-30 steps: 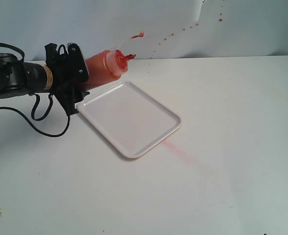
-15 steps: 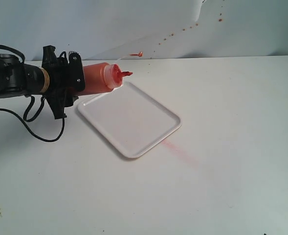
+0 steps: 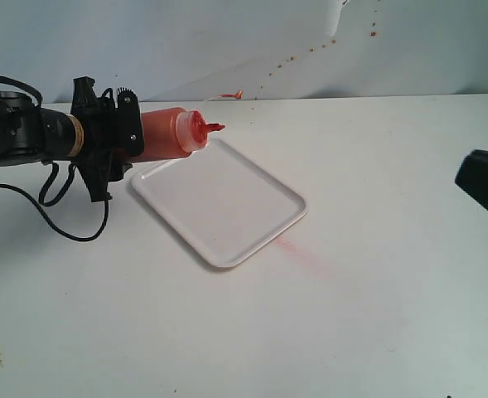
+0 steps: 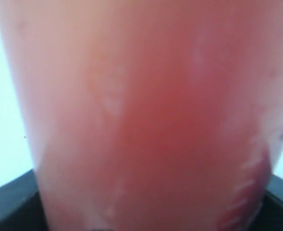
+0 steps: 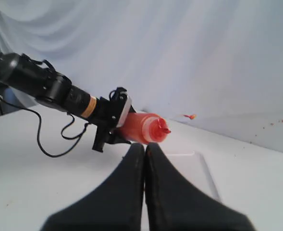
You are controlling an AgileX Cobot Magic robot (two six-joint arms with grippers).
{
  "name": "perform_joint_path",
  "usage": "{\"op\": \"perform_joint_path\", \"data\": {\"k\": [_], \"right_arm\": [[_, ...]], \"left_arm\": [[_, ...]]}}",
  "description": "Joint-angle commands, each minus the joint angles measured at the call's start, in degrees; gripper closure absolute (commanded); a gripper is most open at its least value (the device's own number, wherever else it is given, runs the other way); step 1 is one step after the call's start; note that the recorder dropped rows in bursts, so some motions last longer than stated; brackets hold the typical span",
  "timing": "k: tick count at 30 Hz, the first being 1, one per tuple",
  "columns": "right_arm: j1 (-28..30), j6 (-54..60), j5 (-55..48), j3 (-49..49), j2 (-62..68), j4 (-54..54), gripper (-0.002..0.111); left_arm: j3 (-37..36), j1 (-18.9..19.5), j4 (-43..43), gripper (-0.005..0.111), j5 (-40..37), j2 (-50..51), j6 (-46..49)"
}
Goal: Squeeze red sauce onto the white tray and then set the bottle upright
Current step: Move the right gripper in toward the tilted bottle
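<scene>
White tabletop [image 3: 376, 315], exterior view: my left pincer [image 3: 130, 131] grips the bottle [image 3: 165, 133] sideways, its nozzle by the white tray [image 3: 227, 207]. Left wrist: I see mostly bottle. Right wrist: my right pincer [image 5: 145, 151] is closed, empty.

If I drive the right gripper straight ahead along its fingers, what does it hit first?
Most likely the bottle: the shut right gripper lines up with its nozzle end in the right wrist view. Depth is unclear, so it might pass low, over the white tray.
</scene>
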State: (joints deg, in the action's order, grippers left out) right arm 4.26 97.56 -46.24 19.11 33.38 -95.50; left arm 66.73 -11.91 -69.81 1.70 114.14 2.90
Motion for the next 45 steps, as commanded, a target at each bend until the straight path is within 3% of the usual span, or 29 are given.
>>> {"op": "perform_joint_path", "data": {"k": [1, 7, 15, 21, 28, 32, 36, 37, 42, 45], "right_arm": [[0.3, 5.8, -3.2, 4.3, 12.0, 0.5, 0.108], [-1.7, 14.5, -11.4, 11.8, 29.4, 0.7, 0.108], [-11.4, 19.4, -1.9, 22.7, 44.2, 4.3, 0.108], [-12.4, 19.4, 2.2, 31.8, 50.9, 4.3, 0.108], [-12.4, 20.2, 11.0, 35.0, 54.9, 13.0, 0.108], [-12.4, 24.2, 19.1, 35.2, 54.8, 13.7, 0.107], [-12.4, 24.6, 19.8, 38.1, 55.0, 12.6, 0.081], [-12.4, 24.6, 19.8, 39.3, 55.0, 12.0, 0.066], [-12.4, 25.2, 19.4, 42.1, 59.0, 9.0, 0.028], [-12.6, 25.2, 9.6, 44.5, 67.1, 9.6, 0.019]], "left_arm": [[0.8, -0.1, 0.2, 0.107, 1.0, -0.7, 0.3], [0.8, -0.1, 0.2, 0.107, 1.1, -0.7, 0.6], [0.2, -0.3, 0.2, 0.107, 1.1, -0.6, 0.3], [0.2, -1.3, 0.5, 0.107, 0.0, 0.0, 3.1], [0.9, -7.2, -8.0, 0.107, -17.8, -0.5, 4.9], [3.6, -10.8, -8.6, 0.107, -26.6, -1.9, 4.7], [5.6, -12.7, -9.6, 0.107, -29.6, -4.8, 4.7], [5.6, -12.7, -11.7, 0.107, -30.5, -5.8, 4.7], [5.6, -12.7, -12.2, 0.107, -30.6, -8.5, 6.7], [5.6, -12.7, -12.2, 0.107, -31.6, -9.5, 9.5]]}}
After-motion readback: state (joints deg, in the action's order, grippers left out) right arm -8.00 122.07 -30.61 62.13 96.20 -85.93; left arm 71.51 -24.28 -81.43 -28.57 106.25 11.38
